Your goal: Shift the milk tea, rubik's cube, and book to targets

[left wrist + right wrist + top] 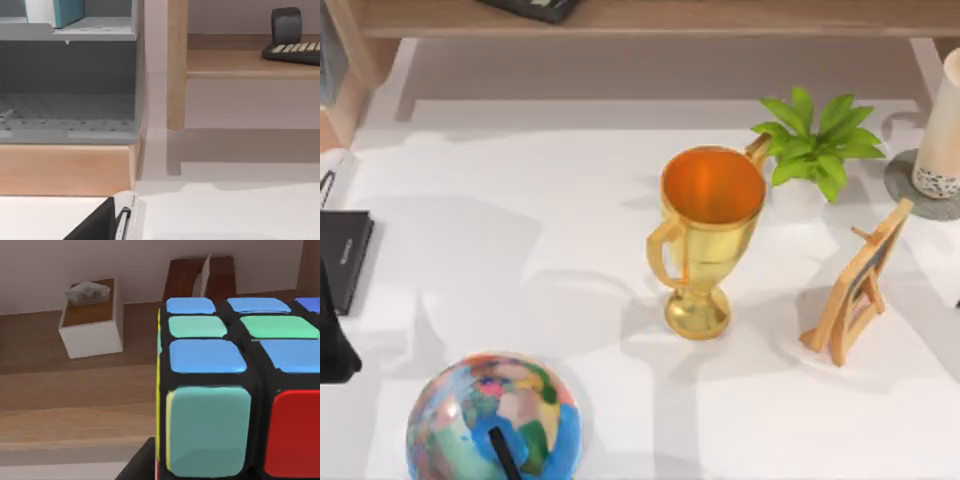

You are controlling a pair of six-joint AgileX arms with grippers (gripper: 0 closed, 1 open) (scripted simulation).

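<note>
— Where do the task's things stand?

— The milk tea stands on the grey disc at the counter's far right edge. The book sits on a grey shelf in the left wrist view. The rubik's cube looms close before the right wrist camera. The black slab lies at the left edge.

— And the grippers?

— I cannot tell for either. A dark part of the left arm sits at the left edge, near the globe.

— What else?

— A gold trophy stands mid-counter, a plant behind it, a wooden frame to its right.
</note>
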